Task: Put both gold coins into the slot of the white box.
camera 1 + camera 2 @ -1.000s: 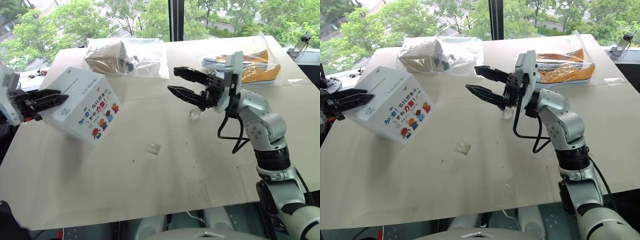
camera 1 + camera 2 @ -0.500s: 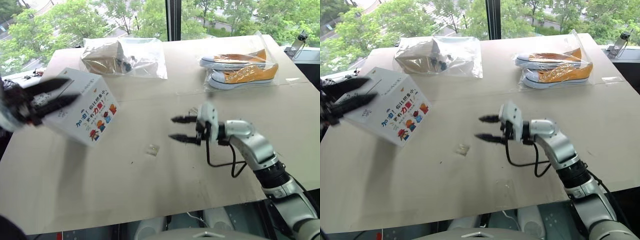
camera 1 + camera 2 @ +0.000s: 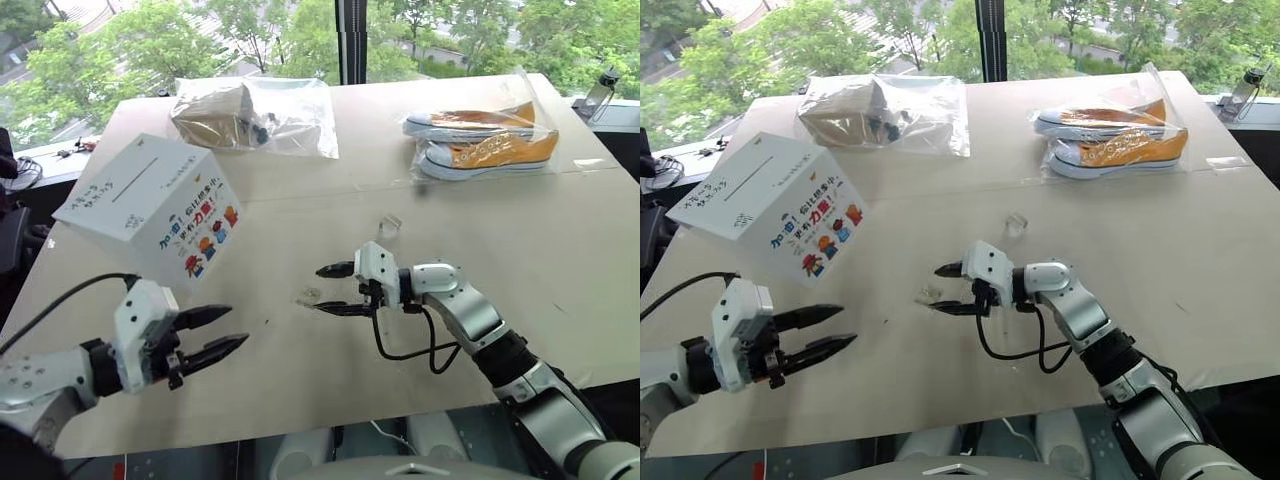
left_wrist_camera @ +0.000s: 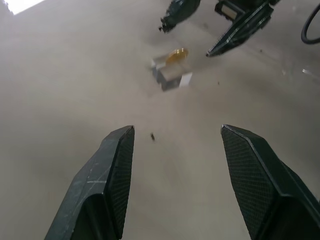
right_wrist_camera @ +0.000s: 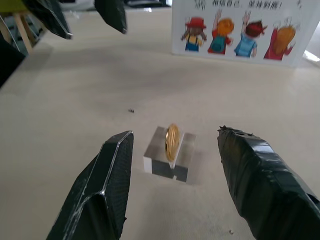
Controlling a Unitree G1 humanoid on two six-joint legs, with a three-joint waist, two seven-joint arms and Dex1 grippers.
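The white box with cartoon figures stands at the table's left, its dark slot on the plain upper face. One gold coin stands on edge in a small clear stand on the table's middle. My right gripper is open just right of it, low over the table, one finger either side of the coin's line. My left gripper is open near the front edge, pointing at the coin from some way off. Neither gripper holds anything.
A second small clear piece lies further back, right of centre. A brown box in a clear plastic bag and bagged orange sneakers lie along the far side. The table's front edge runs just under my left arm.
My left gripper has swung away from beside the white box, down and in toward the front of the table. My right gripper has dropped low, up to the clear stand. The box stayed put.
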